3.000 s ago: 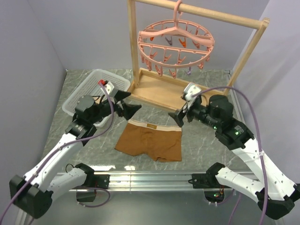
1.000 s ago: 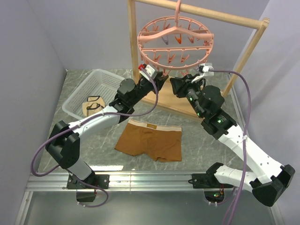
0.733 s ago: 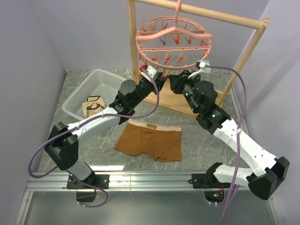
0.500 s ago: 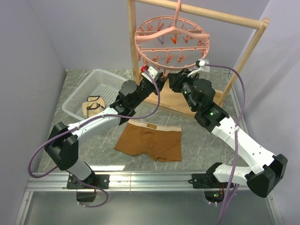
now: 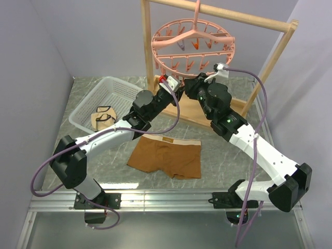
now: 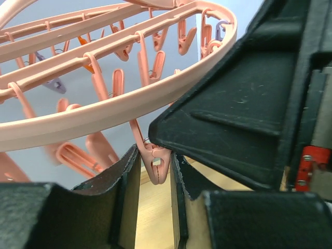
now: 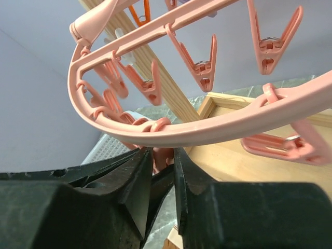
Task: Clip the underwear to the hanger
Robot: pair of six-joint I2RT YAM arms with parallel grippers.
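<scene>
Left fingers (image 6: 124, 179) are pinched on a pink clip (image 6: 155, 165) that hangs off the near rim of the hanger (image 6: 104, 111). So the left gripper (image 6: 154, 171) is closed on it, low centre of the left wrist view. Right fingers (image 7: 140, 176) are nearly together with the same clip (image 7: 161, 155) wedged at their tips. I read the right gripper (image 7: 163, 171) as clamped on that one, though the contact is partly hidden. Overhead, both wrists sit side by side under the ring, top centre of frame, and the wooden rack (image 5: 244, 18) carries it. The underwear (image 5: 166, 155) lies flat on the table (image 5: 228, 150), lower centre, waistband on its upper edge, touched by neither arm. The white basket (image 5: 85, 109) at left holds a beige garment (image 5: 104, 118); ignore it. My read: we're at the clip-grabbing step with no cloth up yet, so it's early in the task. To do it well I'd squeeze the clip's handle end, not its mouth, so it opens. Pull gently, since the ring hangs free off its hook and will likely swing or tilt. Then hold one clip steady and free the other arm to fetch a waistband corner.
</scene>
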